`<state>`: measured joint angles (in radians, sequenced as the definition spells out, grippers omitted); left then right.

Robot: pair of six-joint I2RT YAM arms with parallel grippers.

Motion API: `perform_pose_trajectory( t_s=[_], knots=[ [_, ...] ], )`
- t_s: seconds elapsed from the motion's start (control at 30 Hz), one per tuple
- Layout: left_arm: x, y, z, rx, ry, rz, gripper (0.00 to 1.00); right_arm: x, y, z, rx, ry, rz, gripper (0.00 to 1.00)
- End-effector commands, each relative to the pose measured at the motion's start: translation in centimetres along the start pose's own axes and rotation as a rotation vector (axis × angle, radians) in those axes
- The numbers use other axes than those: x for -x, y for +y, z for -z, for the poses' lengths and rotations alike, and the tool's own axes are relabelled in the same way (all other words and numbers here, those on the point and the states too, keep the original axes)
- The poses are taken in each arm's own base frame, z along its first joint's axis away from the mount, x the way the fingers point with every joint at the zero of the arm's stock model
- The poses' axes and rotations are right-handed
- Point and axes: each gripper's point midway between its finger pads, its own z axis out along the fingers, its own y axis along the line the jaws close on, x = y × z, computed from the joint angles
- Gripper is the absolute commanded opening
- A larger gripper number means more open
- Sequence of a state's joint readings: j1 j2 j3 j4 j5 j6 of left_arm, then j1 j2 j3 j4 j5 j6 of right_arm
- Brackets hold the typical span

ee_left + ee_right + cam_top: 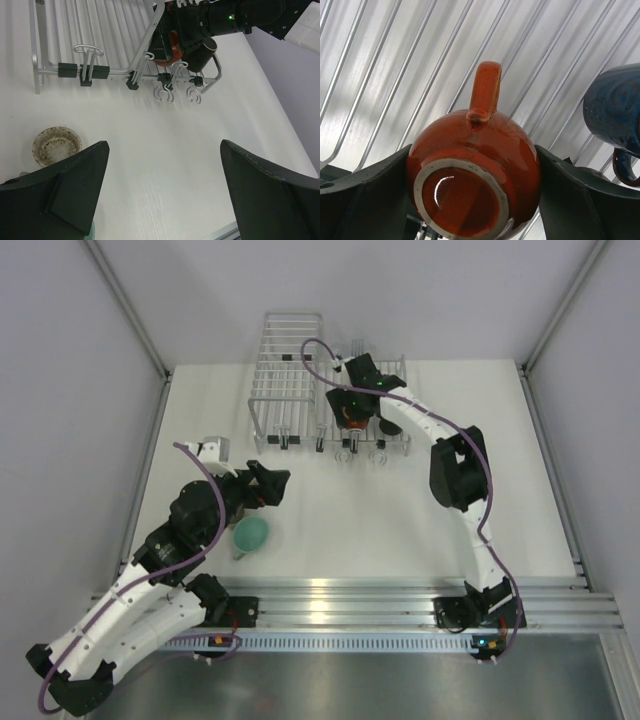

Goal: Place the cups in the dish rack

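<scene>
The right claw pinches the orange-red glazed ceramic mug across its round body, foot ring towards the wrist camera. The mug is just over the bars of the silver wire dish rack, beside a dark blue glazed mug. It is probably stiff, slippery and breakable, so a hold across the body suits it. The left claw is spread wide and holds nothing.

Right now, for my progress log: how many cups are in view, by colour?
orange-red cup: 1
dark blue cup: 1
mint-teal cup: 1
beige cup: 1
Total: 4
</scene>
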<state>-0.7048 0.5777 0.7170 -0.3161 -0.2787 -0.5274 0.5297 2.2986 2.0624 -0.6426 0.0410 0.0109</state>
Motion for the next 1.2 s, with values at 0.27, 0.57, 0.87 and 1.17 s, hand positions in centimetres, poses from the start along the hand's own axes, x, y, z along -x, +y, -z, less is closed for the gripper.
perform_pose_trajectory(
  t_s=[0.27,0.57,0.87,1.17],
  knots=[
    [0.5,0.0,0.1,-0.006,-0.028,-0.009,0.98,4.9,1.0,2.7,0.009,-0.161,0.048,0.89],
    [0.5,0.0,0.1,-0.006,-0.028,-0.009,0.98,5.2,1.2,2.8,0.013,-0.169,0.053,0.93],
    [0.3,0.1,0.1,-0.001,-0.025,-0.010,0.98,5.7,1.3,3.2,0.007,-0.188,0.066,0.99],
    [0.4,0.3,0.1,0.008,-0.029,-0.010,0.98,7.1,1.0,5.5,-0.019,-0.258,0.066,0.99]
  ],
)
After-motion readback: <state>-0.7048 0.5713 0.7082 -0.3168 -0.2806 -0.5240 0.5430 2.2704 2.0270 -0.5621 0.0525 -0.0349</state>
